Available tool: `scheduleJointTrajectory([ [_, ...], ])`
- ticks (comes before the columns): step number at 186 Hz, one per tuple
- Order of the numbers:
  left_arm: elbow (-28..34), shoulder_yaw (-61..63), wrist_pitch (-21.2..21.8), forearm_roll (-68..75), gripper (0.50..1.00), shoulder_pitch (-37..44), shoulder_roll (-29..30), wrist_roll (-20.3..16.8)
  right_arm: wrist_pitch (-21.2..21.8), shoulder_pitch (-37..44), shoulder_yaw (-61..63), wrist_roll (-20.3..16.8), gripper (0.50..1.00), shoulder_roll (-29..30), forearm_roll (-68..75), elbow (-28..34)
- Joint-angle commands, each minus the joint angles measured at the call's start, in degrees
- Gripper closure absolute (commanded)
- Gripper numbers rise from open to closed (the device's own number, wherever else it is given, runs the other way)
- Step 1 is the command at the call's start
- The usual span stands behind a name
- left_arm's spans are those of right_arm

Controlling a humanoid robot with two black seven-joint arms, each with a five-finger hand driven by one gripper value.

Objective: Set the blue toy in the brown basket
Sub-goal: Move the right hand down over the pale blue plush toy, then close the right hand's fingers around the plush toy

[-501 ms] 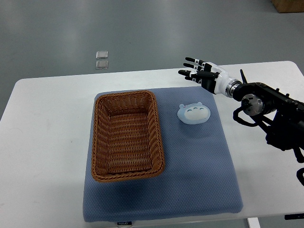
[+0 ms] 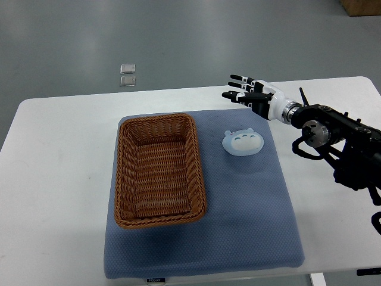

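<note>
Basket (image 2: 159,172) lies leftmost on the mat (image 2: 250,208); toy (image 2: 242,142) sits just beside it, long axis crosswise. My right hand (image 2: 251,95), fingers spread and empty, hovers beyond the toy, nearer than any other.

A white table (image 2: 59,179) carries a blue mat (image 2: 250,214) lying flat across its middle, running to the near edge, bare tabletop on both sides.

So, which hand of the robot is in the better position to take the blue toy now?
The right hand. It hovers open just beyond the blue toy, which lies on the blue mat to the right of the brown basket. No left arm is in view.
</note>
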Motion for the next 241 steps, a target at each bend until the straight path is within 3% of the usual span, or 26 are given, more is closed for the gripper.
scheduleJointTrajectory([
  [1,0.45,0.04,-0.01,0.00,0.500,0.00,0.00,0.05,2.02,0.29,-0.07,1.52,0.581,-0.48,-2.83,0.08],
  [60,0.19,0.22,-0.01,0.00,0.500,0.00,0.00,0.05,5.63,0.29,-0.78,13.30,0.585,-2.15,-32.53,0.78],
  [96,0.36,0.22,0.08,0.00,0.500,0.00,0.00,0.05,8.88,0.82,-3.50,18.66,0.587,-7.78,-46.60,3.86],
  [117,0.36,0.22,-0.01,0.00,0.500,0.00,0.00,-0.04,12.83,3.89,-8.86,21.12,0.587,-12.69,-52.66,9.30],
  [134,0.36,0.22,0.00,0.00,0.500,0.00,0.00,-0.04,13.01,4.60,-13.17,21.82,0.585,-16.39,-55.29,12.30],
  [157,0.36,0.22,-0.01,0.00,0.500,0.00,0.00,-0.04,12.31,4.95,-15.72,21.91,0.585,-16.74,-57.67,12.91],
  [212,0.36,0.22,-0.01,0.00,0.500,0.00,0.00,0.05,2.73,1.70,-17.65,21.21,0.589,-14.72,-58.46,11.77],
  [241,0.36,0.22,-0.01,0.00,0.500,0.00,0.00,0.05,0.71,1.26,-18.44,21.12,0.597,-12.96,-58.46,10.19],
])
